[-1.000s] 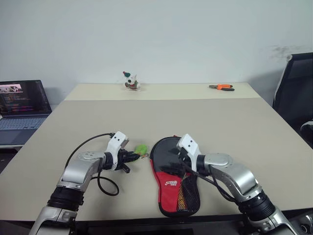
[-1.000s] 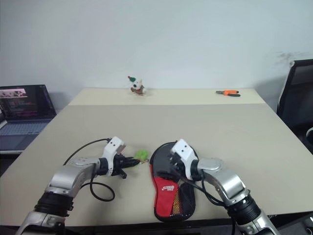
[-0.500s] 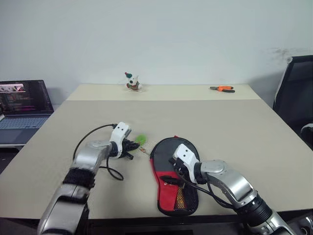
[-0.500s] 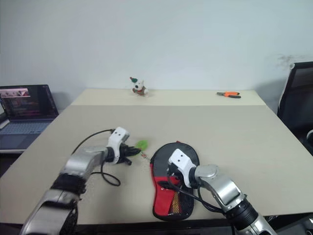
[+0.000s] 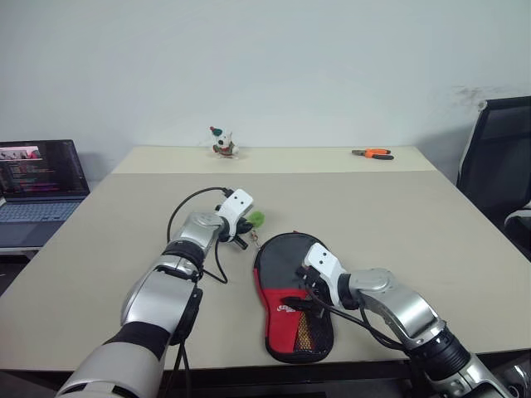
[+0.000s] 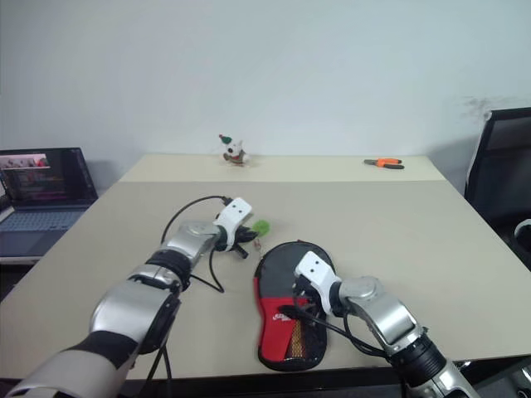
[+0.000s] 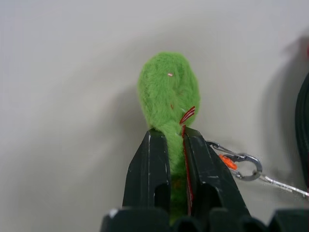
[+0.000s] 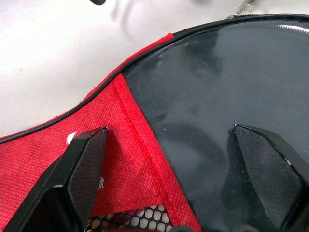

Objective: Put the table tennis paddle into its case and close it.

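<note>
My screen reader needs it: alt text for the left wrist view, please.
The left gripper is shut on the case's fuzzy green pull tag, just above the beige table. A small metal clip trails from the tag beside the fingers.

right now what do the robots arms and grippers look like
Both arms are silver-grey metal with black ribbed cuffs. Each wrist carries a white block and a looping black cable. The left gripper and right gripper each have two black fingers; the right's pads are finely textured.
</note>
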### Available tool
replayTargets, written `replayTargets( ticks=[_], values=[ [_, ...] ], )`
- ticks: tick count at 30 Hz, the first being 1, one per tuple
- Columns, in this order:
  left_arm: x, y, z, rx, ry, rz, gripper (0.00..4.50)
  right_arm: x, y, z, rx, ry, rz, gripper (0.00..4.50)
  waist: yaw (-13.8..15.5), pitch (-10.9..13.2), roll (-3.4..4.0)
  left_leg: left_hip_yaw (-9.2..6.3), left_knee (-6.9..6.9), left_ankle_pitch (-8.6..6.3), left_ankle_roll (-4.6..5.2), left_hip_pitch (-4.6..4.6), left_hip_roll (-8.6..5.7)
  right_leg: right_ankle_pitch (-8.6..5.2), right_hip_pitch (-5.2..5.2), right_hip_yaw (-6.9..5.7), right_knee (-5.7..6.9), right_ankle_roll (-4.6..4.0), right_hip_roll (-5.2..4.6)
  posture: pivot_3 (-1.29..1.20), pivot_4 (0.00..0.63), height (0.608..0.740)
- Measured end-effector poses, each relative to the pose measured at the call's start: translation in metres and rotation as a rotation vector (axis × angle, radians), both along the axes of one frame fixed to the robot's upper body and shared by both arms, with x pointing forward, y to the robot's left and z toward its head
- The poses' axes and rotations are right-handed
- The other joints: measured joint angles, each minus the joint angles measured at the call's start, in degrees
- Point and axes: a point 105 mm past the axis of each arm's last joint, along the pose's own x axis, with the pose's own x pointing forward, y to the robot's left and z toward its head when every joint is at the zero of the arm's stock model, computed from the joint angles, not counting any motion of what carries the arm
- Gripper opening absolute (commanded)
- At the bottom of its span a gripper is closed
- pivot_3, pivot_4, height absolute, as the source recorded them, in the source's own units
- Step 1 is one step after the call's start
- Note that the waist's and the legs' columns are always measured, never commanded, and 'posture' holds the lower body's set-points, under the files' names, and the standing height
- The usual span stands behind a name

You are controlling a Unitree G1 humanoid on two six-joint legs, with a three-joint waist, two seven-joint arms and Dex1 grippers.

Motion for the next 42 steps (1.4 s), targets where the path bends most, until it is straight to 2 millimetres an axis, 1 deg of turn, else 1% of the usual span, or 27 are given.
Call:
replayTargets(
  ticks=[4,9,16,20,24,29,31,35,42],
  values=[
    [0.003,-0.021,0.005,0.113,-0.078,-0.069,0.05,-0.006,-0.002,-0.003,-0.007,0.010,-0.009,4.50,0.17,-0.02,-0.04,-0.01,-0.03,0.00,0.00,-0.02,-0.02,-0.01,0.00,-0.02,-0.03,0.01,-0.04,0.00,0.150,0.740],
    [0.004,-0.050,0.009,0.185,-0.165,-0.142,0.05,-0.011,-0.005,-0.003,-0.020,0.014,-0.010,4.50,0.23,-0.03,-0.05,0.00,-0.05,0.00,0.00,-0.04,-0.09,-0.06,0.00,-0.02,-0.08,0.10,-0.14,0.00,0.150,0.740],
    [0.003,-0.088,0.023,0.197,-0.266,-0.208,0.05,-0.016,-0.009,-0.003,-0.034,0.015,-0.013,4.50,0.31,-0.04,-0.06,-0.06,-0.12,0.00,0.00,-0.07,-0.40,-0.19,0.02,-0.03,-0.09,0.31,-0.41,0.00,0.150,0.740],
    [-0.002,-0.110,0.023,0.187,-0.290,-0.259,0.05,-0.018,-0.011,-0.003,-0.044,0.013,-0.019,4.50,0.40,-0.04,-0.06,-0.07,-0.14,-0.01,0.01,-0.07,-0.66,-0.28,0.04,0.01,-0.09,0.48,-0.65,0.00,0.150,0.740],
    [-0.007,-0.125,0.021,0.191,-0.299,-0.304,0.05,-0.019,-0.014,-0.003,-0.045,0.013,-0.027,4.50,0.56,-0.05,-0.07,-0.11,-0.15,-0.01,0.01,-0.11,-0.76,-0.32,0.05,-0.03,-0.11,0.56,-0.77,0.00,0.150,0.740],
    [-0.015,-0.156,0.032,0.183,-0.344,-0.386,0.05,-0.019,-0.017,-0.003,-0.055,0.009,-0.032,4.50,1.26,-0.05,-0.08,-0.11,-0.14,-0.01,0.01,-0.12,-0.81,-0.34,0.07,-0.06,-0.12,0.59,-0.82,0.00,0.150,0.740],
    [-0.017,-0.162,0.034,0.185,-0.354,-0.405,0.05,-0.019,-0.017,-0.003,-0.055,0.008,-0.033,4.50,1.26,-0.05,-0.07,-0.11,-0.15,-0.01,0.02,-0.10,-0.81,-0.34,0.08,-0.05,-0.11,0.59,-0.81,0.00,0.150,0.740],
    [-0.020,-0.167,0.034,0.186,-0.357,-0.429,0.05,-0.018,-0.017,-0.003,-0.056,0.008,-0.034,4.50,1.28,-0.05,-0.07,-0.11,-0.14,-0.01,0.01,-0.11,-0.81,-0.34,0.08,-0.05,-0.10,0.59,-0.82,0.00,0.150,0.740],
    [-0.030,-0.181,0.028,0.192,-0.335,-0.519,0.05,-0.018,-0.018,-0.003,-0.058,0.010,-0.036,4.50,1.42,-0.05,-0.07,-0.11,-0.14,-0.01,0.01,-0.09,-0.81,-0.34,0.09,-0.06,-0.09,0.59,-0.82,0.00,0.150,0.740]
  ],
)
